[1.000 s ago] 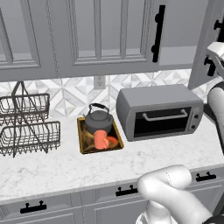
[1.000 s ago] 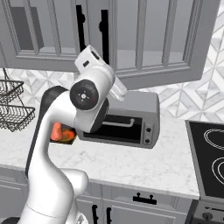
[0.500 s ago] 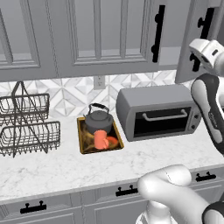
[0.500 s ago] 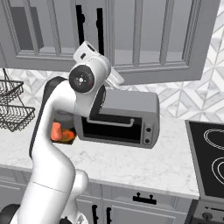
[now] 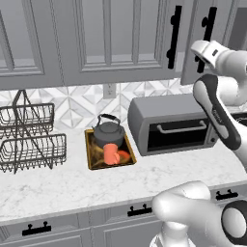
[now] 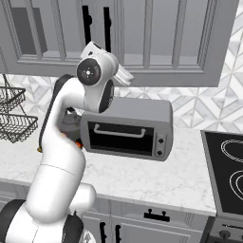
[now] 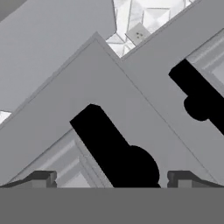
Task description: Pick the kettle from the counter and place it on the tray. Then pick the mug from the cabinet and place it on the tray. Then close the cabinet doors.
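Grey cabinet doors [image 5: 106,38] are hanging above the white counter [image 5: 72,185], and no writing is showing on them. At the left, two wire baskets [image 5: 31,140] are sitting with open marble in front of them. Just right of them the tray [image 5: 109,150] is lying near the wall, carrying the kettle [image 5: 108,131] at the back and the mug [image 5: 112,154] at the front. A toaster oven [image 5: 173,123] is standing just beside the tray. Farther right, the gripper [image 7: 112,178] is hovering with its fingertips [image 7: 43,178] spread apart on either side of a black door handle [image 7: 114,153], not touching it; the second handle [image 7: 197,92] is sitting close beside.
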### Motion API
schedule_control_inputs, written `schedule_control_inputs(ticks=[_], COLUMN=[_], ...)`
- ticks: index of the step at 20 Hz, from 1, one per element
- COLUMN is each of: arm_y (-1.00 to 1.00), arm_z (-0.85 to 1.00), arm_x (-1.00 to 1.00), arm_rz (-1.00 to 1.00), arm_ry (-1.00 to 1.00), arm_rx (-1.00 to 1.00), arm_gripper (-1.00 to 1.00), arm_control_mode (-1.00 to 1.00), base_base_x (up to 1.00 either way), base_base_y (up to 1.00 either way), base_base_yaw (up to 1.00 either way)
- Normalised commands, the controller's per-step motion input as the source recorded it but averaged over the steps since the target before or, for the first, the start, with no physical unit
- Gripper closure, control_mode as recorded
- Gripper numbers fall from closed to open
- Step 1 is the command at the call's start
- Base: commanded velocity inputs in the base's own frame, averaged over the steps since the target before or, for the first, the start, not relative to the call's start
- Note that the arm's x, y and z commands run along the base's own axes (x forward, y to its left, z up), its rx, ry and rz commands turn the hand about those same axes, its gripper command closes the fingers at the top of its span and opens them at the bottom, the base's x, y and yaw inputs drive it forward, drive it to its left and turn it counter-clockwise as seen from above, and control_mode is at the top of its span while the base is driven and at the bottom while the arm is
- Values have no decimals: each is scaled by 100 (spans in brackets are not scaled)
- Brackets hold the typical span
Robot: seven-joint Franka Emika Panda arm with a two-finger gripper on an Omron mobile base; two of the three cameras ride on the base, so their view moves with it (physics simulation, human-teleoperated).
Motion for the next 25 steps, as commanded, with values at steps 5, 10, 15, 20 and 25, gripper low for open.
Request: schedule_control_inputs(ticks=[5,10,15,20,25], arm_y=[17,13,11,9,5], arm_z=[-30,-27,-21,-23,-11], arm_x=[72,62,43,32,20], arm_rz=[0,0,0,0,0], arm_ry=[0,0,1,4,7], arm_rx=[-11,-11,-10,-9,-7], arm_gripper=[-100,-100,-100,-100,-100], arm_control_mode=[-100,-100,-100,-100,-100], base_base_x=[0,0,0,0,0], base_base_y=[0,0,0,0,0], base_base_yaw=[0,0,0,0,0])
